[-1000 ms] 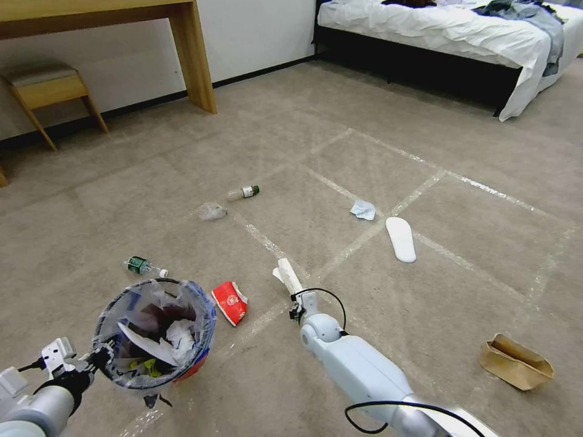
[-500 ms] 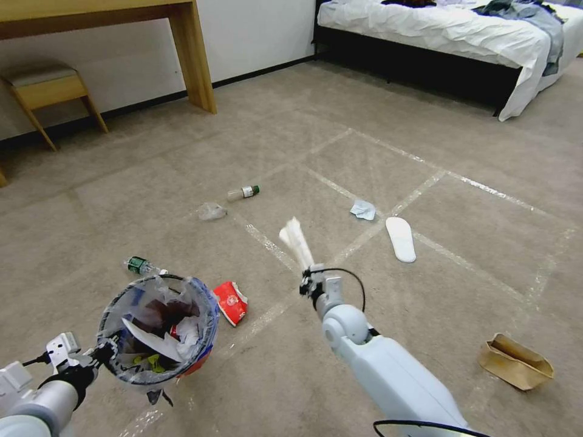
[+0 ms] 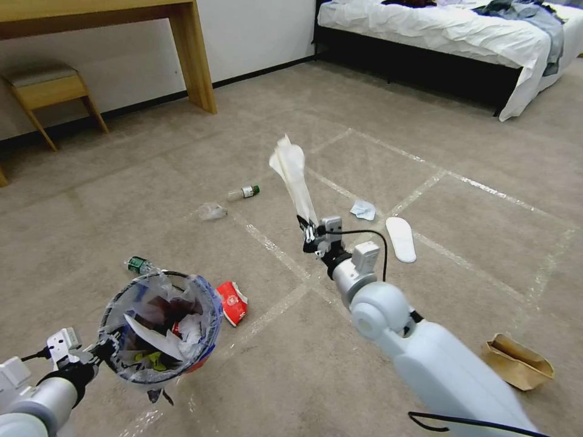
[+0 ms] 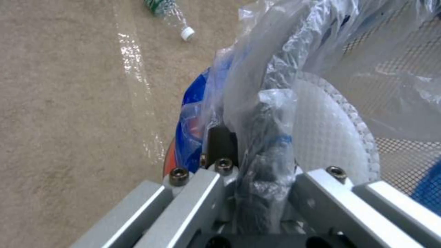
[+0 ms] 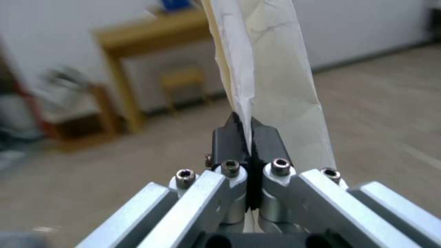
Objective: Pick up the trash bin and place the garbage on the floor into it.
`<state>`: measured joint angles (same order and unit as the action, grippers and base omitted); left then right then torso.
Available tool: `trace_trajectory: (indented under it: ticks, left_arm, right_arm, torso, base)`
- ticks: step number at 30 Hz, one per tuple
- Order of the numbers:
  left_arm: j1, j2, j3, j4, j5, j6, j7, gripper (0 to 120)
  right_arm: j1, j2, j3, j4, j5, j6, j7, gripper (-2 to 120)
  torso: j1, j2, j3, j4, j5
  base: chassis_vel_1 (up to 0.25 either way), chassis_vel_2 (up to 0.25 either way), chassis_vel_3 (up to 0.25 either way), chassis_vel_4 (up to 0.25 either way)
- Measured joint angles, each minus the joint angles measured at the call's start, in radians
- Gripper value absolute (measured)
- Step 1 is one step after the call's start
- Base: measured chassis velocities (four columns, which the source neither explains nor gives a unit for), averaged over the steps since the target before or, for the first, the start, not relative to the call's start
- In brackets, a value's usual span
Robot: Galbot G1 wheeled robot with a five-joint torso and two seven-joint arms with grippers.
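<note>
The trash bin (image 3: 159, 331), red with a clear blue-printed bag, hangs above the carpet at the lower left with litter inside. My left gripper (image 3: 100, 352) is shut on its rim, the bag pinched between the fingers (image 4: 243, 137). My right gripper (image 3: 310, 229) is raised mid-room and shut on a long white paper roll (image 3: 291, 176) that stands up from its jaws (image 5: 271, 69). Garbage still lies on the floor: a red wrapper (image 3: 232, 301), a green-labelled bottle (image 3: 138, 265), a second bottle (image 3: 244, 192), clear plastic (image 3: 212, 211), a tissue (image 3: 364, 209) and a brown paper scrap (image 3: 516, 362).
A white insole (image 3: 401, 238) lies right of the raised gripper. A wooden desk leg (image 3: 194, 60) and a stool (image 3: 45, 91) stand at the back left wall. A bed (image 3: 455, 36) fills the back right. Tape lines cross the carpet.
My right arm has lifted the white paper roll off the floor and carried it straight up. The bin has sunk slightly in the left gripper.
</note>
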<state>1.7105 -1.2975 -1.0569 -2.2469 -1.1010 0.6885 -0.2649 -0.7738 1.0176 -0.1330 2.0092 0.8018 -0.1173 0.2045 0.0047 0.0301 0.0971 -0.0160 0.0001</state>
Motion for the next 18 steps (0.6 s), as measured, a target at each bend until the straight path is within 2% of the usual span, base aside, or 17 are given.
trace_trajectory:
  ticks: [2,4,10,14,18]
  left_arm:
    - [0.0,0.001,0.002,-0.002,-0.002,0.001,-0.001,1]
    - [-0.002,0.004,0.009,-0.005,-0.003,0.004,-0.003,1]
    - [-0.002,0.009,0.018,-0.013,-0.004,0.006,-0.005,1]
    - [-0.004,0.012,0.019,-0.018,-0.008,0.009,-0.007,1]
    - [-0.01,0.013,0.027,-0.019,-0.012,0.012,-0.01,1]
  right_arm:
    - [0.006,-0.009,-0.004,0.018,0.02,0.015,-0.019,0]
    - [0.037,-0.027,-0.03,0.059,0.071,0.093,-0.092,0]
    - [0.111,-0.028,-0.102,0.068,0.119,0.196,-0.188,0]
    - [0.143,-0.025,-0.142,0.062,0.129,0.22,-0.209,0]
    - [0.203,-0.015,-0.243,0.042,0.134,0.249,-0.234,0]
  torso:
    - [0.0,0.0,0.0,0.0,0.0]
    - [0.0,0.0,0.0,0.0,0.0]
    - [0.0,0.0,0.0,0.0,-0.0001]
    - [0.0,0.0,0.0,0.0,-0.0001]
    - [0.0,0.0,0.0,0.0,-0.0002]
  base:
    - [0.0,0.0,0.0,0.0]
    - [0.0,0.0,0.0,0.0]
    - [0.0,0.0,0.0,0.0]
    - [0.0,0.0,0.0,0.0]
    - [0.0,0.0,0.0,0.0]
